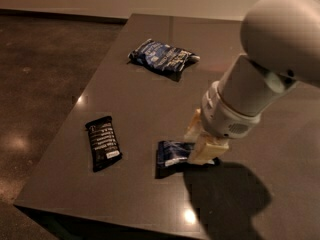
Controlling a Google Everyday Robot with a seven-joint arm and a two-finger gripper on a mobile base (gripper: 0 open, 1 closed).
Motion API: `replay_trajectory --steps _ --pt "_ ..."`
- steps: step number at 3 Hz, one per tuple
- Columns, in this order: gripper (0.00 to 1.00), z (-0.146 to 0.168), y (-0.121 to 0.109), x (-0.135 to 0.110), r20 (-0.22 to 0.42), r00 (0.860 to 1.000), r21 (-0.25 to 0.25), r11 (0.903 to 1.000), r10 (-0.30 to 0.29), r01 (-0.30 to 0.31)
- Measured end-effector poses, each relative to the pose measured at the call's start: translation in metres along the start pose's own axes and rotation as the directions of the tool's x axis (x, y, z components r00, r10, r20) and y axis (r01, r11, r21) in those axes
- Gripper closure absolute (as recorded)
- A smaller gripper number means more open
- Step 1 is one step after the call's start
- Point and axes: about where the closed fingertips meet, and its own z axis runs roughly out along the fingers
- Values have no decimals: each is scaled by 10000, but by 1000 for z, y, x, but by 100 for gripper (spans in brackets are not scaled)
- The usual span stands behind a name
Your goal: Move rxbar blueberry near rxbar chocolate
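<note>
Three packs, one dark table (125, 199). The arm (250, 89) comes in over the right side. Blue bag (161, 56) near the far edge, chocolate (103, 142) toward the left edge. Blueberry (172, 153) is held just above the table, apart from chocolate: navy, pale label patch. Gripper (197, 144) jaws are pinched on its right end, hiding that end.

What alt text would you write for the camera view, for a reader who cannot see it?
A robot arm's tool holds the rxbar blueberry by its right end just above a dark table, with the rxbar chocolate lying to its left. A blue snack bag lies farther back.
</note>
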Motion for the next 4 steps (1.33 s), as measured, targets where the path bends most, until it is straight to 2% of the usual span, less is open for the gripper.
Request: replay_trajectory --steps 1,2,3,4 --pt "100 10 -17 -37 621 9972 -119 9990 -418 426" --pt "87 17 -33 -69 1129 9907 -210 9967 -755 784" --pt "64 23 -48 -90 1420 9845 -207 9941 -1026 1066" --pt "40 27 -62 -100 1508 9793 30 9907 -1352 1363"
